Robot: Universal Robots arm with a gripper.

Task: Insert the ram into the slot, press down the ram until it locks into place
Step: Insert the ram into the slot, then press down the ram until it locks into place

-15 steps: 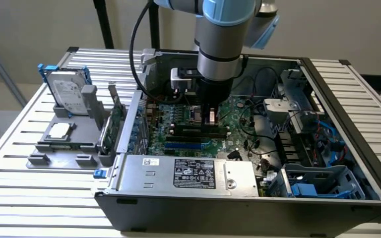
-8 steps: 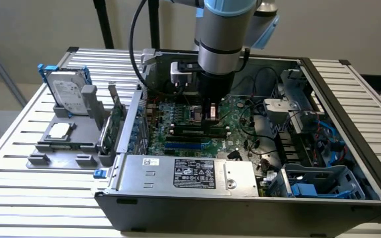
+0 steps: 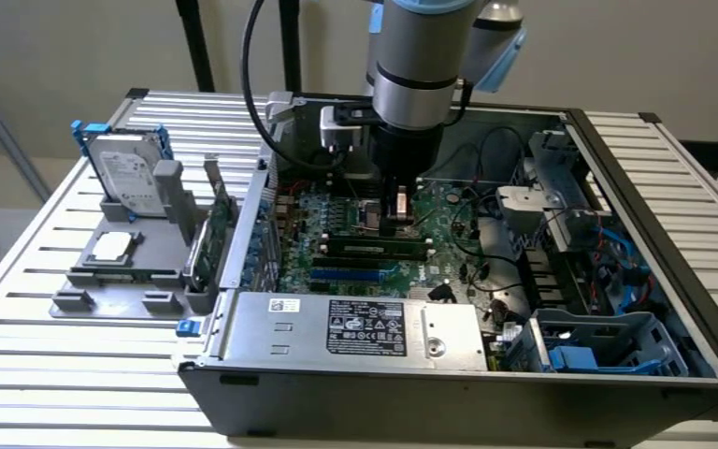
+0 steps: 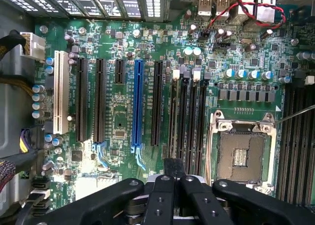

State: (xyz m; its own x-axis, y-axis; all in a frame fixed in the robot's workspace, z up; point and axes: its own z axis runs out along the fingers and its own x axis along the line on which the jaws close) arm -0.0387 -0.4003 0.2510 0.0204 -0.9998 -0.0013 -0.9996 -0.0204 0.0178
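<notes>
Inside the open case [image 3: 334, 402], exterior view: the gripper [image 3: 399, 223] hangs just above the ram [image 3: 372, 247], which stands lengthwise in the slot [image 3: 362, 255] on the motherboard [image 3: 444, 201]. Wrist view: we note fingertips [image 4: 170, 168] drawn together, gripping nothing we can see, over the parallel black sockets [image 4: 189, 121].

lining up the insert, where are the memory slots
In the wrist view, the black memory slots lie between the blue connector and the CPU socket, near the gripper.

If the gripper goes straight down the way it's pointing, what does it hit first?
Most likely the memory stick lying along the black slots right under the gripper, though depth is unclear.
</notes>
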